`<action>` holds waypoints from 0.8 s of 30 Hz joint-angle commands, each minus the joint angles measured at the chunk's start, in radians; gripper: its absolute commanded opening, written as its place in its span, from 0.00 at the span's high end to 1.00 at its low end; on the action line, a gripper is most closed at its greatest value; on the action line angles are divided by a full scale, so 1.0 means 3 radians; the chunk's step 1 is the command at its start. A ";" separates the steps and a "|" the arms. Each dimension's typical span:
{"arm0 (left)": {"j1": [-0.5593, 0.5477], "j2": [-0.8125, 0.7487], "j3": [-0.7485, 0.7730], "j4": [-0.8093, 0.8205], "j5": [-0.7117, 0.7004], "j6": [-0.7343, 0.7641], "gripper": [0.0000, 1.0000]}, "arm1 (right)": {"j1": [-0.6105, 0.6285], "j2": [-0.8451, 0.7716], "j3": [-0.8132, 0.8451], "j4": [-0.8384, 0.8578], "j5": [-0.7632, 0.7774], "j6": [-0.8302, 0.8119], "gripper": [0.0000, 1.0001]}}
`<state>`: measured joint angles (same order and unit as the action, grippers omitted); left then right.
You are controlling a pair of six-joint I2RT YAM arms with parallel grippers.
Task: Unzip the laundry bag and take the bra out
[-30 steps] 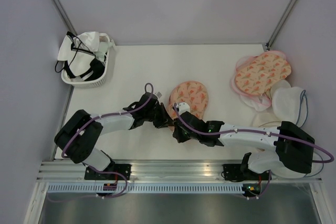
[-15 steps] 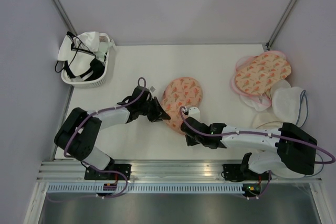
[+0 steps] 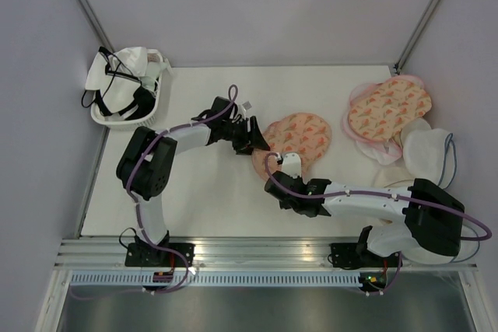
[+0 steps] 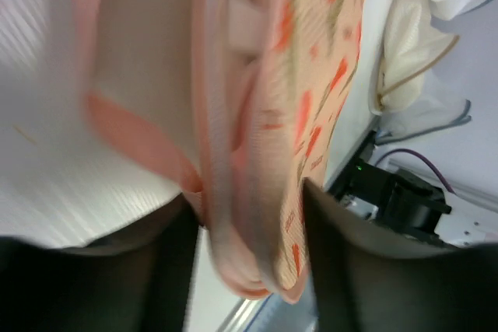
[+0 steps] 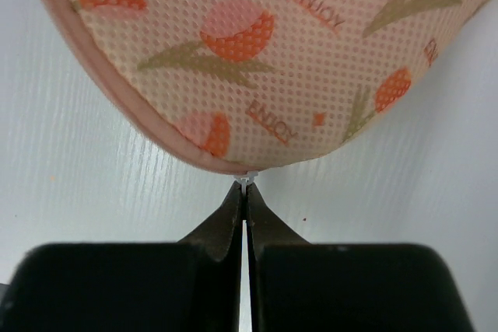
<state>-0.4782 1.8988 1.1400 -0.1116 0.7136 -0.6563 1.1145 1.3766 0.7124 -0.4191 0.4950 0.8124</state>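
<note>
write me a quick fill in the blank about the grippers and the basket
The right gripper has its jaws ____ on the zipper pull of the laundry bag. The left gripper is opening at the bag's edge, so only ____ gripper holds it. The basket of black-strapped garments sits at the table's far ____ corner.
Missing: shut; one; left.

The left gripper (image 3: 255,142) has swung back along the laundry bag (image 3: 302,134).

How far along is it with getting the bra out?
Early. Done: the right gripper has hold of the bag. The left gripper is opening at its edge; the right gripper pinches a small white tab at the rim, likely the zip pull. How far the zip is open I cannot tell. Remaining: open it and pull out the bra, which doesn't show.
</note>
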 commanded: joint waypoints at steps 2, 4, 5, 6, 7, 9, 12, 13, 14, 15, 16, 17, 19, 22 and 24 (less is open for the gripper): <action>0.0183 0.0083 0.0316 -0.0109 -0.0429 0.0148 0.22 | 0.0023 -0.0109 0.0100 -0.0004 -0.0100 -0.0120 1.00; 0.0183 -0.0106 0.0184 -0.0144 -0.0833 -0.0025 0.18 | 0.0018 -0.0104 0.0126 0.0062 -0.0136 -0.0156 1.00; 0.0183 -0.0193 -0.0035 -0.0144 -0.0986 -0.0092 0.18 | 0.0023 -0.0104 0.0131 0.0098 -0.0187 -0.0187 0.99; 0.0183 -0.0441 -0.0168 -0.0145 -0.1276 -0.0169 0.18 | 0.0023 -0.0099 0.0136 0.0133 -0.0228 -0.0212 1.00; 0.0183 -0.0570 -0.0316 -0.0145 -0.1401 -0.0331 0.17 | 0.0023 -0.0089 0.0136 0.0230 -0.0284 -0.0248 1.00; 0.0178 -0.0980 -0.0782 -0.0089 -0.1550 -0.0496 0.17 | 0.0023 -0.0099 0.0121 0.0465 -0.0534 -0.0350 0.99; 0.0101 -0.1398 -0.1273 0.0095 -0.1413 -0.0757 0.17 | 0.0023 -0.0130 0.0019 0.1000 -0.1096 -0.0509 1.00; 0.0025 -0.1471 -0.1365 0.0136 -0.1377 -0.0874 0.17 | 0.0023 -0.0125 0.0008 0.1094 -0.1199 -0.0534 1.00; -0.0021 -0.1538 -0.1518 0.0238 -0.1316 -0.0936 0.16 | 0.0023 -0.0074 0.0028 0.1161 -0.1286 -0.0550 1.00; -0.0067 -0.1594 -0.1585 0.0305 -0.1300 -0.1002 0.16 | 0.0018 -0.0033 0.0054 0.1202 -0.1424 -0.0565 1.00; -0.0149 -0.1670 -0.1657 0.0351 -0.1279 -0.1155 0.15 | 0.0023 0.0013 0.0084 0.1253 -0.1476 -0.0601 1.00; -0.0180 -0.1696 -0.1804 0.0756 -0.1193 -0.1232 0.15 | 0.0023 0.0110 0.0140 0.1264 -0.1517 -0.0611 1.00; -0.0277 -0.1651 -0.1943 0.1137 -0.1080 -0.1446 0.16 | 0.0023 0.0197 0.0192 0.1289 -0.1603 -0.0627 1.00; -0.0400 -0.1503 -0.1970 0.1277 -0.1034 -0.1509 0.18 | 0.0028 0.0269 0.0253 0.1295 -0.1624 -0.0627 0.99; -0.0431 -0.1395 -0.1975 0.1404 -0.0998 -0.1509 0.31 | 0.0028 0.0249 0.0259 0.1274 -0.1599 -0.0627 1.00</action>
<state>-0.5926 1.4490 0.5476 0.1463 0.3759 -1.0374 1.1172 1.4555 0.7486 -0.0883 0.0517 0.6418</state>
